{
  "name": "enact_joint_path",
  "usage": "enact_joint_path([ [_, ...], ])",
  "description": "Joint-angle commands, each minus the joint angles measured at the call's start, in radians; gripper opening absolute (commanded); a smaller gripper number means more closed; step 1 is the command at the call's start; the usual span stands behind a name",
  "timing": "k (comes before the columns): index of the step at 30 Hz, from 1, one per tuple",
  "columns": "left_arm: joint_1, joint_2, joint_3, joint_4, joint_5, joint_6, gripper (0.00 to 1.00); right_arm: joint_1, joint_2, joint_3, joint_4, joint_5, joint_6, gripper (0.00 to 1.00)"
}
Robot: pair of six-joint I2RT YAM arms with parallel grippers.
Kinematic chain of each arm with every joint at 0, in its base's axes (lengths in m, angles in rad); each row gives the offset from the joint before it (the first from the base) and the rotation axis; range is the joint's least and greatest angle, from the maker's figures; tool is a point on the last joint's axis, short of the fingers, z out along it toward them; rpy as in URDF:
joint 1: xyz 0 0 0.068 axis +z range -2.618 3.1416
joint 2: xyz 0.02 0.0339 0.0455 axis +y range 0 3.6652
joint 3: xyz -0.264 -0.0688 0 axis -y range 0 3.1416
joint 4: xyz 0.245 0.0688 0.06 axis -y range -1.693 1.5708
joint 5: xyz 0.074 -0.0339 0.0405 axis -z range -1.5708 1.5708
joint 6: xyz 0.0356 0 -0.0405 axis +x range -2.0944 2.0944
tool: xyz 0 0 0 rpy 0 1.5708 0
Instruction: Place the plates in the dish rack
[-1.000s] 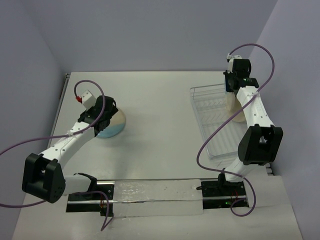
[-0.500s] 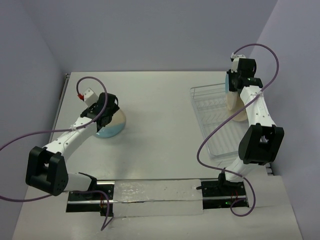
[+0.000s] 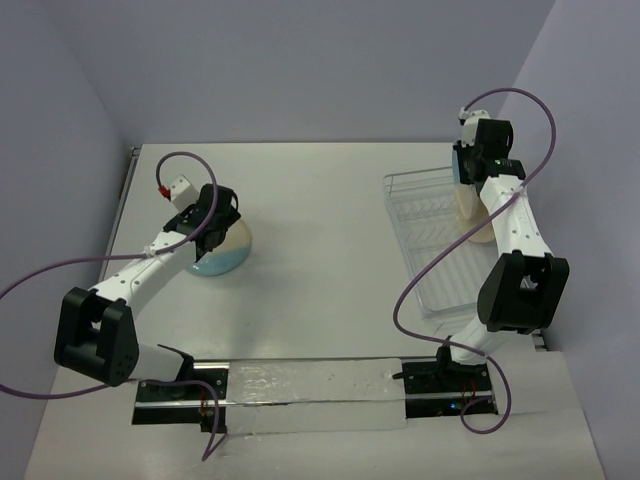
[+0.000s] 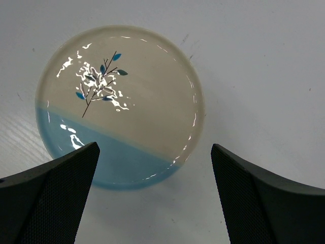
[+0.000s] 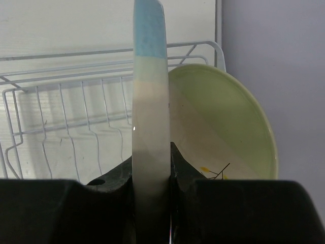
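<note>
A cream and light blue plate (image 4: 119, 107) with a dark sprig lies flat on the table at the left (image 3: 228, 252). My left gripper (image 4: 155, 147) hovers above its near edge, open, both fingers apart from it (image 3: 213, 222). My right gripper (image 5: 151, 157) is shut on the rim of a second cream and blue plate (image 5: 150, 91), held upright and edge-on over the far end of the dish rack (image 5: 61, 86). A cream and pale green plate (image 5: 223, 122) stands tilted in the rack just right of it. In the top view the right gripper (image 3: 472, 168) is at the rack's (image 3: 440, 285) back end.
The rack sits along the right side of the table, close to the right wall (image 3: 590, 150). A clear strip (image 3: 310, 385) lies between the two arm bases at the near edge. Purple cables (image 3: 420, 290) loop off both arms.
My left gripper has shifted a little to the right over the flat plate, staying open. The right gripper with its plate has edged slightly to the right.
</note>
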Motion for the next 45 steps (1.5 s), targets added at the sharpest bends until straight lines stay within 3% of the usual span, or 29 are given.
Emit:
enact_joint_path([
  [1,0.008,-0.012,0.031,0.045,0.008,0.017,0.99,-0.013,-0.066,-0.003,0.059,0.029,-0.047,0.0],
  [13,0.008,-0.047,0.041,-0.031,-0.045,-0.027,0.99,-0.013,0.05,-0.047,-0.001,-0.139,0.055,0.0],
  [23,0.007,0.024,0.102,-0.069,-0.071,-0.032,0.99,-0.049,0.136,-0.06,0.013,-0.207,0.126,0.0],
  [24,0.007,0.031,0.105,-0.067,-0.069,-0.029,0.99,-0.05,0.14,-0.059,0.016,-0.203,0.13,0.02],
  [29,0.007,0.049,0.116,-0.04,-0.052,-0.01,0.99,-0.058,0.12,-0.055,0.027,-0.175,0.143,0.33],
  [32,0.007,0.057,0.117,-0.037,-0.047,-0.008,0.99,-0.063,0.086,-0.06,0.04,-0.175,0.145,0.35],
  [34,0.007,0.056,0.109,-0.027,-0.041,0.0,0.99,-0.065,0.065,-0.07,0.061,-0.167,0.145,0.26],
  [36,0.007,0.048,0.104,-0.02,-0.033,0.003,0.99,-0.066,0.05,-0.063,0.062,-0.137,0.156,0.47],
  [40,0.007,0.023,0.087,-0.013,-0.031,0.005,0.99,-0.066,0.012,-0.054,0.065,-0.079,0.164,0.71],
  [45,0.007,-0.012,0.055,0.005,-0.03,0.011,0.99,-0.068,-0.027,-0.041,0.074,-0.052,0.172,0.75],
])
